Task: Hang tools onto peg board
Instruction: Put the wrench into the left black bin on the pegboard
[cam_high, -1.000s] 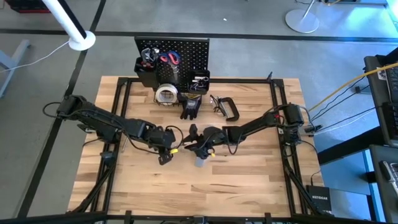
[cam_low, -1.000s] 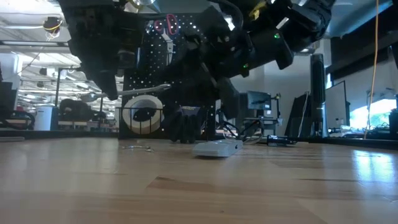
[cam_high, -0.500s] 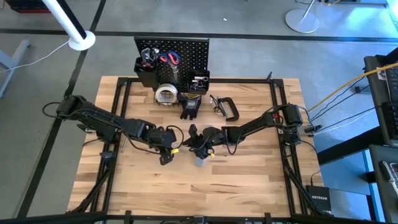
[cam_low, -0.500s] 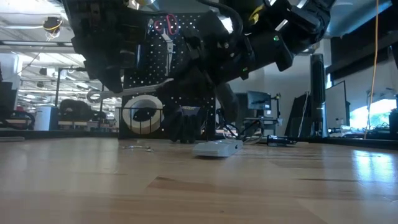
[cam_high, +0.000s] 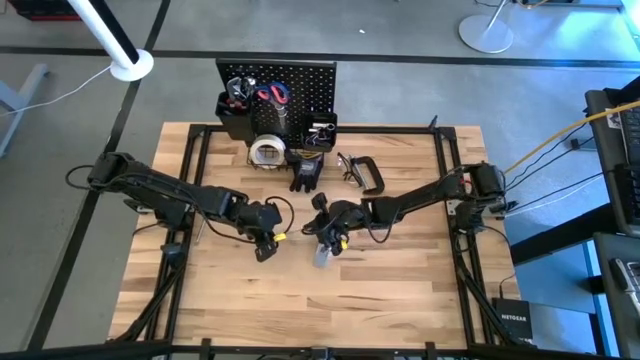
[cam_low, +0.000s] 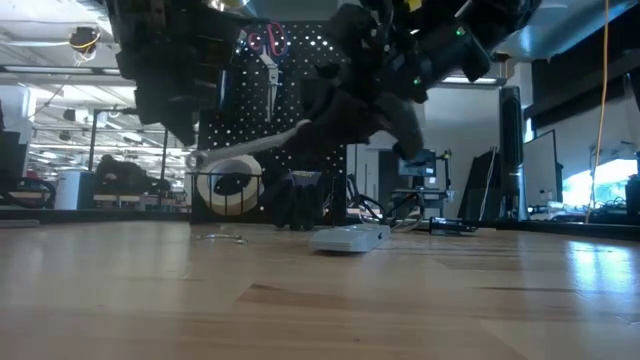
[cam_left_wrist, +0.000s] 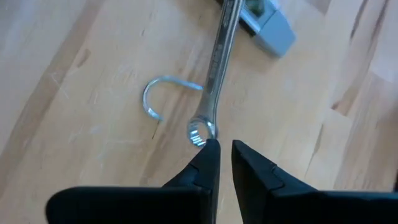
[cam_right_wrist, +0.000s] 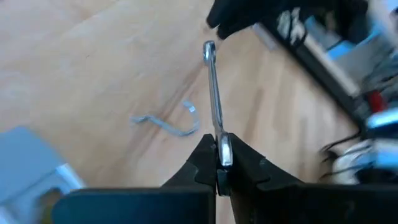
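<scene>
- High view shows both arms meeting over the middle of the wooden table (cam_high: 400, 300), the left gripper (cam_high: 268, 240) and the right gripper (cam_high: 326, 236) close together but not touching.
- From the right wrist view, the right gripper (cam_right_wrist: 217, 163) has its fingers pinched tight on one end of a silver combination wrench (cam_right_wrist: 213, 99); the wrench sticks straight out ahead of it, ring end farthest away.
- Left wrist view: the left gripper (cam_left_wrist: 221, 153) has its fingers nearly closed with only a narrow gap between them and nothing in it; the wrench's ring end (cam_left_wrist: 200, 132) sits just at the tip of one finger, the shaft (cam_left_wrist: 219, 56) running away toward the other arm.
- Low view puts the wrench (cam_low: 250, 145) well clear of the tabletop, tilted, its ring end lower and toward the left of the picture.
- A bent silver hook (cam_left_wrist: 163, 94) lies flat on the wood beneath the wrench, and a small grey box (cam_left_wrist: 268, 25) lies a little farther on, also seen under the right arm in the high view (cam_high: 322, 257).
- At the table's far edge stands the black peg board (cam_high: 290, 85), with red-handled tools (cam_high: 272, 95) hung on it and black bins attached.
- In front of the board sit a pale tape roll (cam_high: 267, 152), black gloves (cam_high: 306, 172) and a black C-clamp (cam_high: 366, 174), all on the table.
</scene>
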